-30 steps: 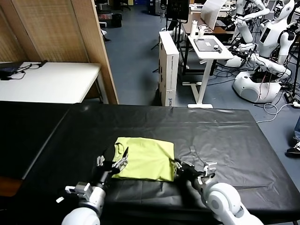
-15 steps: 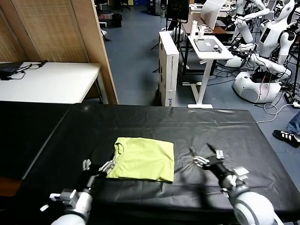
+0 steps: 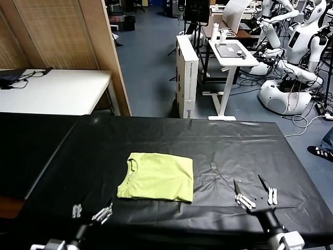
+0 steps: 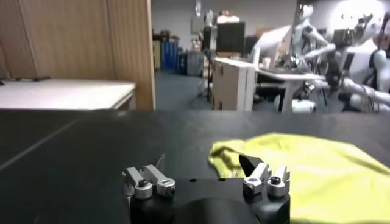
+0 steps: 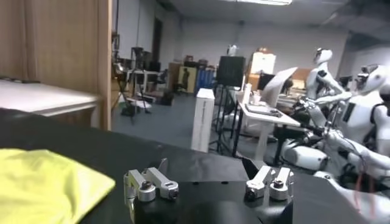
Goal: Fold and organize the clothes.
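Shirt (image 3: 157,177) lies folded into a compact rectangle on the black table (image 3: 260,146), collar end toward the left gripper (image 3: 91,213). That gripper sits just short of the shirt's near left corner, jaws spread, holding nothing. Right gripper (image 3: 255,195) stands well apart off the shirt's right edge, jaws spread and empty. Both appear clear of the cloth so the fold rests undisturbed; folding judged essentially complete
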`<state>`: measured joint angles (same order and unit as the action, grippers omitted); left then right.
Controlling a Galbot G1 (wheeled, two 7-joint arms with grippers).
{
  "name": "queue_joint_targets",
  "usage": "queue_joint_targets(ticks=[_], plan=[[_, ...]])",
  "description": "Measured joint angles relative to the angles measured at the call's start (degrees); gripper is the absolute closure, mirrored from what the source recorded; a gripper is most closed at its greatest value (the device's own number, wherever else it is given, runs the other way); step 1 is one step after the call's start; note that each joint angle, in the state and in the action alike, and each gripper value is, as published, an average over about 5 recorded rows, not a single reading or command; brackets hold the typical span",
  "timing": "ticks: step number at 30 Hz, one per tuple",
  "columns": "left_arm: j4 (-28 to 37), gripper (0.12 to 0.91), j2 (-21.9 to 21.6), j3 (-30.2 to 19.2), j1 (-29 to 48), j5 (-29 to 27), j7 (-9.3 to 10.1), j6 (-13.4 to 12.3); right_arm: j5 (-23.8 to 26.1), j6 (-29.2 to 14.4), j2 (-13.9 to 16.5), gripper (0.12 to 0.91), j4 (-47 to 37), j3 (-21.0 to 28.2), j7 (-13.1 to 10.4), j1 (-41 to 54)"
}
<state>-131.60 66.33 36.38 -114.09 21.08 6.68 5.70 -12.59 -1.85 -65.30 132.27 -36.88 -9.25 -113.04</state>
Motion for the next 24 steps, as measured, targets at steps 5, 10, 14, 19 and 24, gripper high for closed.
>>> queue_joint_targets(ticks=[5, 10, 14, 19, 24], plan=[[-1.2, 0.123, 0.3, 0.5, -2.2, 1.2, 0.51, -0.1, 4.1, -5.0, -3.0, 0.118, -0.4, 2.5, -2.2, -5.5], [-1.7, 0.123, 0.8, 0.1, -3.1, 1.0, 0.42, 0.2, 4.9, -8.1, -4.6, 0.118, -0.7, 4.4, -4.2, -9.7], [-1.8, 0.123, 1.1, 0.0, -3.9, 0.7, 0.39, 0.4, 4.2, -8.2, -4.8, 0.118, -0.1, 4.6, -4.4, -11.1], [-2.1, 0.123, 1.3, 0.6, -4.6, 0.6, 0.1, 0.4, 3.4, -7.4, -4.8, 0.118, 0.1, 5.0, -4.3, -11.6], [-2.3, 0.123, 1.2, 1.0, -4.9, 0.6, -0.18, 0.3, 3.5, -7.2, -4.8, 0.118, 0.1, 5.2, -4.2, -11.9]])
